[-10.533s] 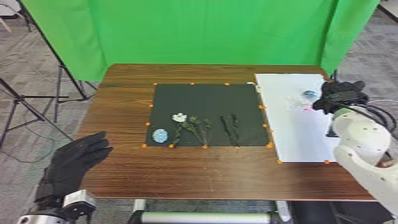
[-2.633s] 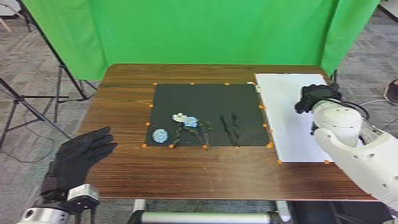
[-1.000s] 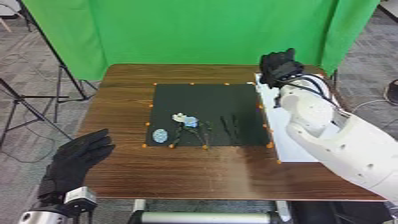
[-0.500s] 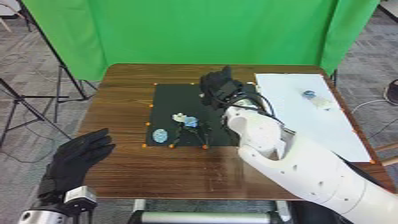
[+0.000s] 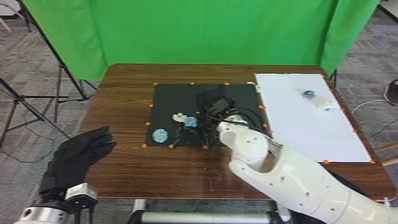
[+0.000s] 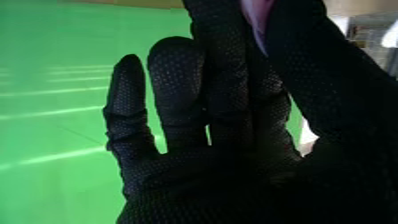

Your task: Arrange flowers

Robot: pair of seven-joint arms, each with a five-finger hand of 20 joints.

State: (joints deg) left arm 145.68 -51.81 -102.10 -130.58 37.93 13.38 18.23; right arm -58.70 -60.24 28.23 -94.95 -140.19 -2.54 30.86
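Right robot hand (image 5: 214, 102) is swung off the white sheet (image 5: 311, 132) and brought over the black mat (image 5: 176, 97), near the blue flower (image 5: 191, 121) (head view). Left robot hand (image 5: 80, 155) is parked, fingers relaxed.

Right wrist view: pink petal-like piece (image 6: 257, 14) is pinched; mat placement is probably due next.

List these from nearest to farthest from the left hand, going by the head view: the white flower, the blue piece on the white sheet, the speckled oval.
Nearest to the left hand first:
1. Speckled oval, at the black mat's near left corner.
2. White flower, on the mat's left half.
3. Blue piece, far right, on the white sheet.
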